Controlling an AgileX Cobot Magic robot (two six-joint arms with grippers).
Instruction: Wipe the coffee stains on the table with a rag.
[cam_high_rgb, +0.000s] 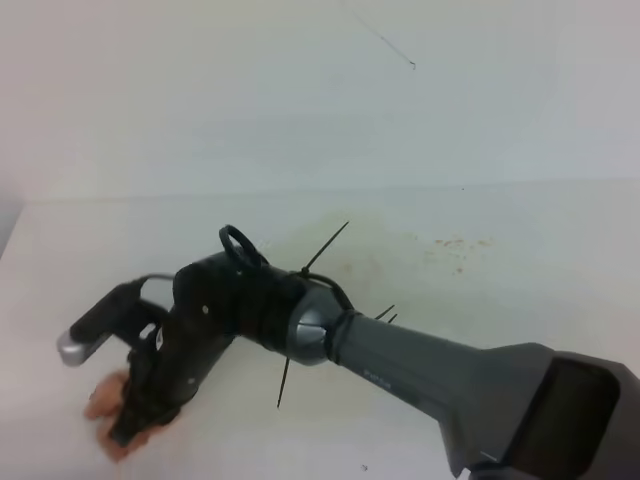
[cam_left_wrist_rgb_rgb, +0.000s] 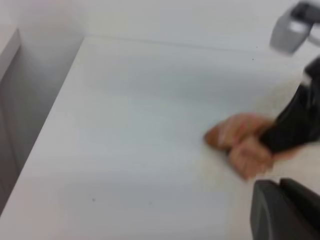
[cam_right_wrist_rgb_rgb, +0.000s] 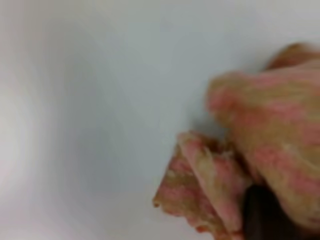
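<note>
The salmon-pink rag (cam_high_rgb: 103, 405) lies bunched on the white table (cam_high_rgb: 540, 290) at the near left. My right gripper (cam_high_rgb: 130, 420) has reached across from the right and is shut on it, pressing it to the surface. In the left wrist view the black fingers (cam_left_wrist_rgb_rgb: 290, 131) pinch the rag (cam_left_wrist_rgb_rgb: 239, 142). The right wrist view is a blurred close-up of the rag (cam_right_wrist_rgb_rgb: 270, 125), pink with tan patches. The coffee stains show as a faint tan smear (cam_high_rgb: 340, 255) at mid-table and small brown specks (cam_high_rgb: 455, 243) to its right. A dark part at the bottom of the left wrist view may be my left gripper (cam_left_wrist_rgb_rgb: 285, 210).
A pale wall (cam_high_rgb: 300, 90) rises behind the table's far edge. The table's left edge (cam_left_wrist_rgb_rgb: 47, 120) drops off beside a grey surface. Thin black cable-tie ends (cam_high_rgb: 325, 245) stick out from the right arm's wrist.
</note>
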